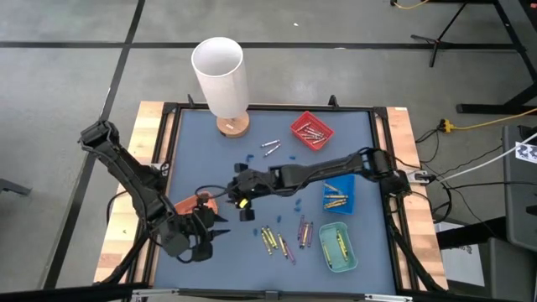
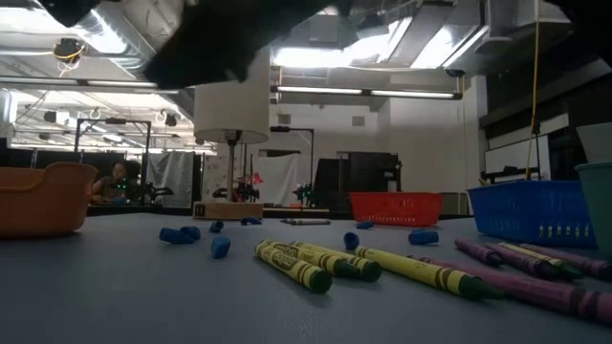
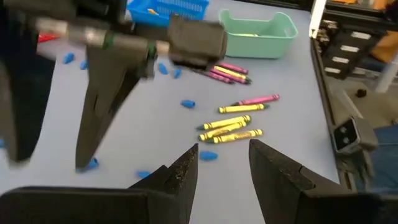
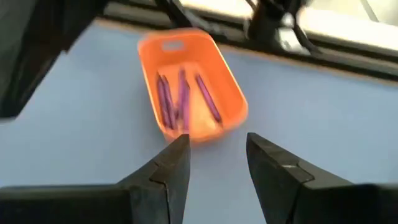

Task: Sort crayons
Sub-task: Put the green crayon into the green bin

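Blue-grey matting covers your table, framed in black, with a white cylinder on a wooden base at the far edge. Your right gripper reaches across toward the left side, hovering just short of the orange tray; its fingers stand apart and hold nothing. You can see several purple crayons lying in that tray.

Your left gripper sits at the near left corner, fingers likewise spread and empty, pointing across the table at the loose crayons on the mat.

Those loose ones lie near the middle of the near edge: a cluster of yellow crayons and, just right of them, some purple-pink ones. A green tray at the near right holds yellow sticks, a blue tray beyond it holds gold-orange ones, and a red tray at the far side holds silver-grey ones. Two silver-grey crayons rest on the mat left of the red tray. Small blue bits are scattered about the middle.
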Robot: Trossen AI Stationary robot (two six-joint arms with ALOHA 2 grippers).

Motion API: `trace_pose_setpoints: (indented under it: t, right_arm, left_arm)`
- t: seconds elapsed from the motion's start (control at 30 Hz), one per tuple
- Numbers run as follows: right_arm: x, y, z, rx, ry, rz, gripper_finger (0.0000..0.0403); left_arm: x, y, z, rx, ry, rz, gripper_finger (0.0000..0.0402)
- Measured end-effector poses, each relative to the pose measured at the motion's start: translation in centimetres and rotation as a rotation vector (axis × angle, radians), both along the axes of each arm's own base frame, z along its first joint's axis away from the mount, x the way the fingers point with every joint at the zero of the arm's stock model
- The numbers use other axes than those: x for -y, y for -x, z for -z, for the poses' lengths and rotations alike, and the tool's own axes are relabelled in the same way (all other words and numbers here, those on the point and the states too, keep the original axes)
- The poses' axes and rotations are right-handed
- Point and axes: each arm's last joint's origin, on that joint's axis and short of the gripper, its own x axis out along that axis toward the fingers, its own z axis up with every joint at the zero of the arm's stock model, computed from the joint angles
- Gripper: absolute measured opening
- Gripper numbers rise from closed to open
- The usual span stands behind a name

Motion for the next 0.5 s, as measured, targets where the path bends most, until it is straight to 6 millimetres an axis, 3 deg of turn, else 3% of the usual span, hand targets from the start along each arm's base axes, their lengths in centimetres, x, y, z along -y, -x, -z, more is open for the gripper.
trace_pose_setpoints:
  t: [0.27,0.5]
  right_arm:
    - [0.9,4.6,-4.3,-0.204,0.062,0.074,0.0156]
    - [0.7,8.9,-6.5,-0.407,0.056,0.135,0.0156]
  left_arm:
    - [-1.4,-1.8,-0.3,-0.007,-0.050,0.055,0.0127]
    - [-2.1,-4.0,-0.6,0.046,-0.090,0.154,0.0127]
